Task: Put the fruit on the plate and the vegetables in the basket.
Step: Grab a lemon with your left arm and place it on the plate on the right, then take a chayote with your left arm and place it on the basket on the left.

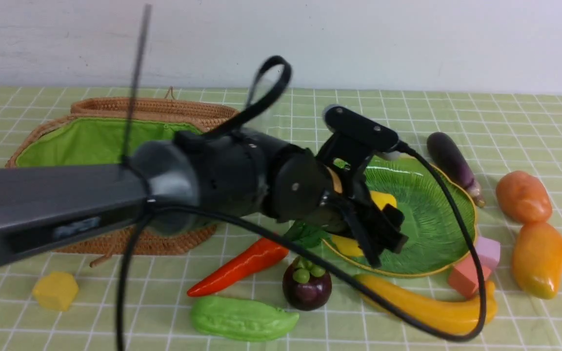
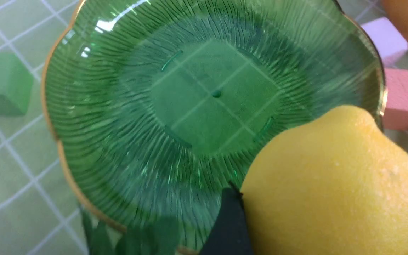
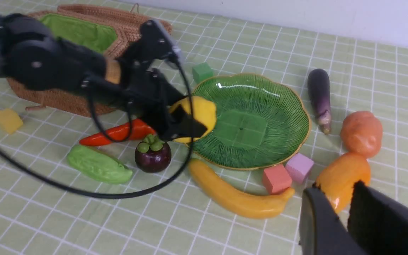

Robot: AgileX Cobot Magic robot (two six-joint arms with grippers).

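My left gripper is wide open around the yellow lemon, over the near-left rim of the green ribbed plate. In the left wrist view the lemon sits against one dark finger, with nothing lying in the plate. On the cloth lie the carrot, mangosteen, gourd, banana, eggplant, potato and mango. The basket stands behind my left arm. My right gripper hangs empty above the cloth near the mango, its jaws a narrow gap apart.
Foam blocks lie about: yellow at the front left, red-pink and lilac by the plate's near-right rim, green behind the plate. My left arm's black cable loops over the banana.
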